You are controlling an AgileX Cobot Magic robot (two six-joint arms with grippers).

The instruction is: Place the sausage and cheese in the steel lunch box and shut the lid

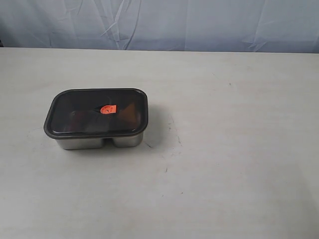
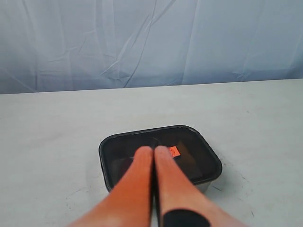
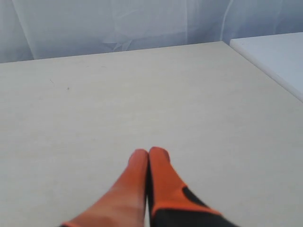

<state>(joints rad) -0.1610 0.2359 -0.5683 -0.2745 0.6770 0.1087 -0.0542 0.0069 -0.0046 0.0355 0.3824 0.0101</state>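
Note:
The steel lunch box (image 1: pixel 94 141) stands left of centre on the table, and the dark lid (image 1: pixel 79 107) with its orange-red valve (image 1: pixel 107 109) lies flat on top of it. Through the lid only dim brownish shapes show, so the sausage and cheese cannot be made out. Neither arm appears in the exterior view. In the left wrist view the lid (image 2: pixel 189 146) and box sit just beyond my left gripper (image 2: pixel 154 150), whose orange fingers are pressed together on nothing. My right gripper (image 3: pixel 148 153) is shut and empty over bare table, away from the box.
A wrinkled pale blue cloth backdrop (image 1: pixel 159 22) hangs behind the table. The pale tabletop (image 1: pixel 234 149) shows faint scuff marks right of the box. In the right wrist view a white surface (image 3: pixel 279 56) adjoins the table's edge.

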